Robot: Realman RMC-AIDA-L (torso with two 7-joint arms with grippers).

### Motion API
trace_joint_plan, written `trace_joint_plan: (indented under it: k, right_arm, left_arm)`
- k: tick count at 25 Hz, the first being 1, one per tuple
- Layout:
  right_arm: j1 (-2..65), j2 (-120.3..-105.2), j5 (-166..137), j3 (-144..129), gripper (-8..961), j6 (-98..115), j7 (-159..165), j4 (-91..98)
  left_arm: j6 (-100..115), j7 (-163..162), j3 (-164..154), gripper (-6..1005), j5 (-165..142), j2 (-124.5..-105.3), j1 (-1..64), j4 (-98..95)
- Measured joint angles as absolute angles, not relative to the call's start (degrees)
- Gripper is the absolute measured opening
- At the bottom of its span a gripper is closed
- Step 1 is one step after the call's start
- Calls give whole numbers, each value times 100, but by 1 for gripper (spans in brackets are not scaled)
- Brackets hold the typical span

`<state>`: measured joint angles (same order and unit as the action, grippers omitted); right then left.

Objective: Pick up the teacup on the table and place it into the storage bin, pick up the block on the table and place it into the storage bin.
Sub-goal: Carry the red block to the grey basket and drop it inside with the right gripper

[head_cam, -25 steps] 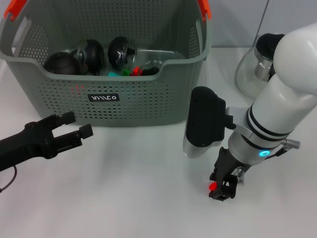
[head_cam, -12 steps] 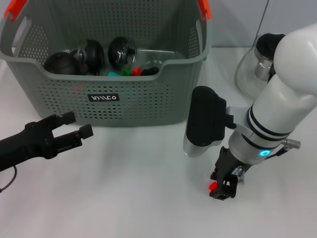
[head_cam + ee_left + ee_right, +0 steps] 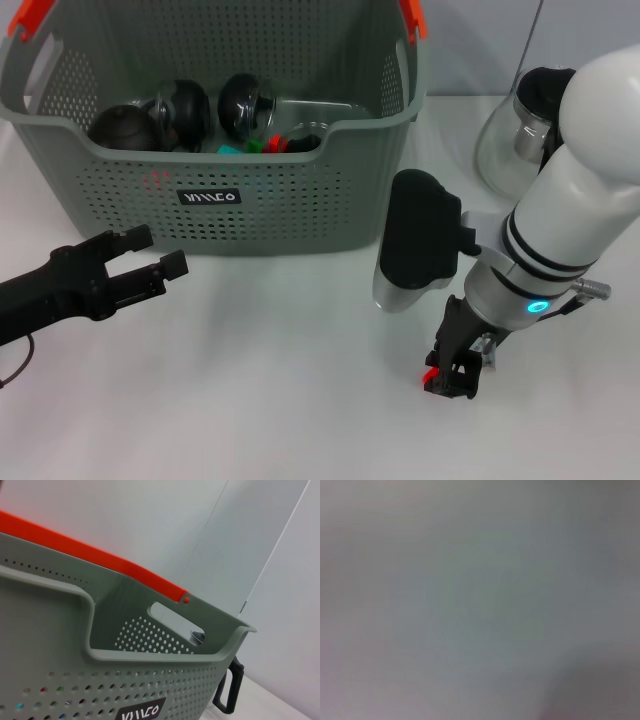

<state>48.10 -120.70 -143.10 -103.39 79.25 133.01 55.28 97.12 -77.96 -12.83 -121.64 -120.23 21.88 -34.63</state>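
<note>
The grey perforated storage bin [image 3: 300,215] stands at the back left, and its wall and orange handle end fill the left wrist view [image 3: 150,680]. A small red block [image 3: 429,376] lies on the white table at the front right. My right gripper [image 3: 452,380] points straight down and is shut on the block, which peeks out at its side. My left gripper [image 3: 158,251] hovers open and empty in front of the bin's left half. I cannot pick out a teacup on the table. The right wrist view is plain grey.
Inside the bin lie dark round items [image 3: 180,110], glass pieces and small coloured bits [image 3: 255,146]. A glass teapot with a black lid [image 3: 520,130] stands at the back right, close behind my right arm. White table stretches between the two grippers.
My right gripper has closed further, staying low at the block. The left arm has not moved.
</note>
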Motion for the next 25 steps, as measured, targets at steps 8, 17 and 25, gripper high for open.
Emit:
trace_joint_plan:
  k: [8,17,25]
  right_arm:
    - [4478,-12033,-14243,-9198,256,8610,12983,6478]
    - [4082,-12018,-12274,-6020,253,9592,11693,7348]
    - [3957,-12015,-10389,-5467,250,9088,10892,6887]
  left_arm:
    - [9712,-7796,-1275,848,-12164,-12023,2180,-3463]
    - [9713,-7796,-1241,848,-12164,-12014,2171,-3463]
    - [9712,-7850,-1245,848,-12164,-12005,2195,-3463]
